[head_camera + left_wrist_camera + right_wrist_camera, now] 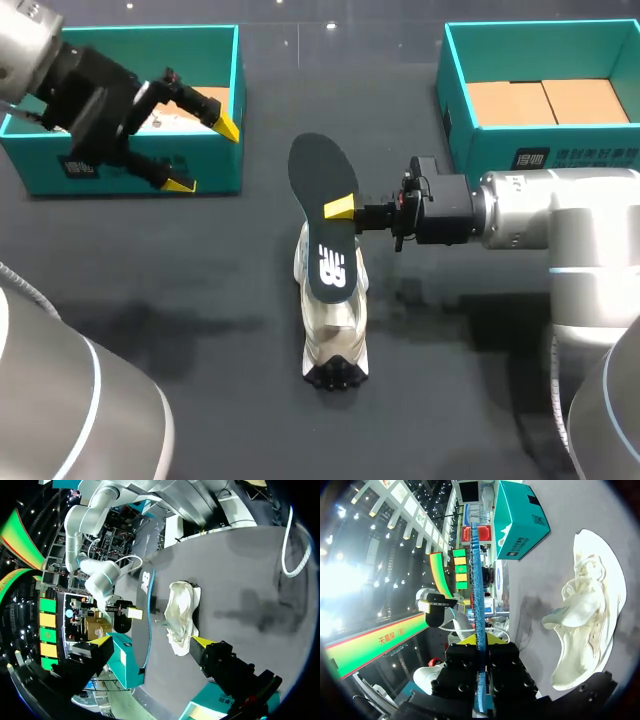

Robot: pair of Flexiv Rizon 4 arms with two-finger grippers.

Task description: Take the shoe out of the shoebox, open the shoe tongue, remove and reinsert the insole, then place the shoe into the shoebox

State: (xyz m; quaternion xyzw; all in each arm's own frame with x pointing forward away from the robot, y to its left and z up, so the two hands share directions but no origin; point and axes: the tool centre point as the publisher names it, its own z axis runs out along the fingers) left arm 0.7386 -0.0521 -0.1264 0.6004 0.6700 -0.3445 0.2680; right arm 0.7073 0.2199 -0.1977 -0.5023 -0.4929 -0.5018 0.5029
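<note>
Right jaws were pressed onto the insole from both sides, one yellow fingertip showing against its dark face near the middle of its length. The insole was out of the shoe, held flat directly above it, with its logo end over the shoe's opening and its other end reaching past the shoe's far end. In the right wrist view it ran as a thin blue edge straight out between the fingers, with the shoe below and to one side, its tongue sticking out of the opening. The cream shoe rested on the dark worktop, outside both boxes, its black outsole showing at the near end. The right arm came in level from the shoe's right. Left jaws were spread wide and held nothing; they hung well off to the shoe's left, by the front corner of the left box, one yellow tip showing against that box's wall. From the left wrist, the shoe lay ahead of the spread fingers, well apart from them. The right box, teal like the other, stood beyond the shoe on its right.
</note>
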